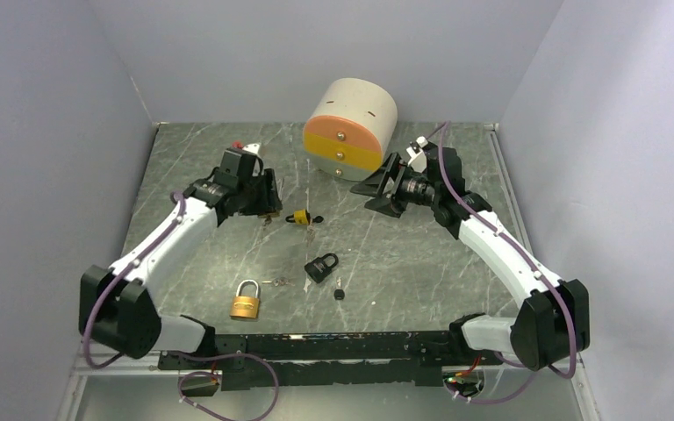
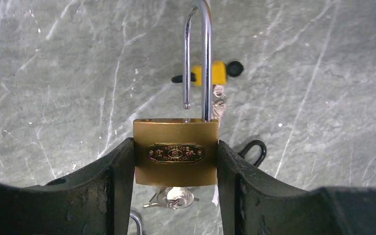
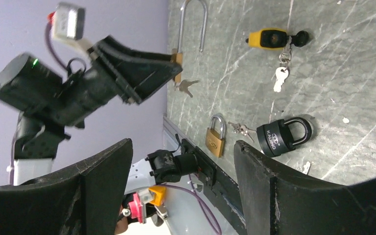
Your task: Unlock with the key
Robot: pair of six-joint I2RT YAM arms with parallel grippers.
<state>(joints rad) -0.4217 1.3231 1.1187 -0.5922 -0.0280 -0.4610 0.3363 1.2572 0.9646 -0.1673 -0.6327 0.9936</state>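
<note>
The left hand [image 2: 175, 147] is clamping the brass padlock [image 2: 175, 169] above the desk's left-centre part — shackle [image 2: 206, 58] pointing away, key [image 2: 178, 197] beneath; the right hand [image 1: 377, 195] is hovering wide open, empty, well apart.

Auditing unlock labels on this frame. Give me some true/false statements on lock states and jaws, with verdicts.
1. The left gripper has its jaws shut on a brass padlock. True.
2. That padlock's shackle is locked shut. False: one leg is free of the body, so it is open.
3. A key sits at the bottom of the held padlock. True.
4. The right gripper holds the black padlock. False: its jaws are open and empty, and that padlock lies on the table.
5. A second brass padlock lies on the table, shackle closed. True.
</note>
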